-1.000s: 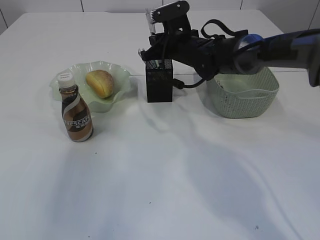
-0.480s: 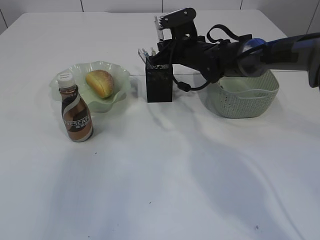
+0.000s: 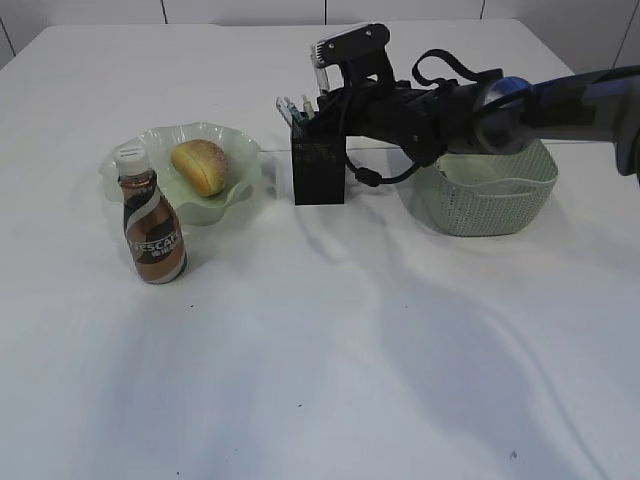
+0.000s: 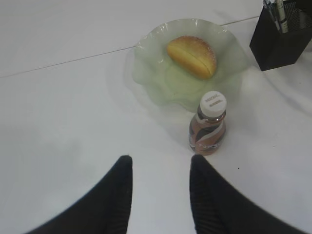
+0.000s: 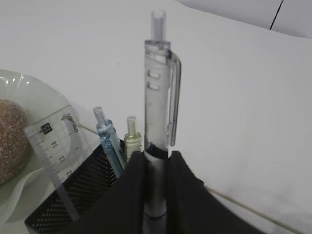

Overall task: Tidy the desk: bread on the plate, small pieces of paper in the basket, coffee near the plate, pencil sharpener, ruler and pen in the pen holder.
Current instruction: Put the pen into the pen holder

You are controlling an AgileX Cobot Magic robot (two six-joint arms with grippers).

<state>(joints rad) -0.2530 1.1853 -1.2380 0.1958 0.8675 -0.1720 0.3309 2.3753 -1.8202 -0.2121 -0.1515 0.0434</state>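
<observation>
right gripper (image 5: pixel 155 195) jaws clamped on upright pen (image 5: pixel 158 122), directly above pen holder (image 3: pixel 319 172); left gripper (image 4: pixel 161 195) jaws half open, empty.

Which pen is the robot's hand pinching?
The tall clear pen with the clip. The right hand grips its lower barrel, while the blue pen and yellowish pen stand free in the pen holder.

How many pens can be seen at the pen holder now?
3. A clear pen is gripped in the right pincer above the pen holder; a blue pen and a yellowish pen stand inside. Others may be hidden.
</observation>
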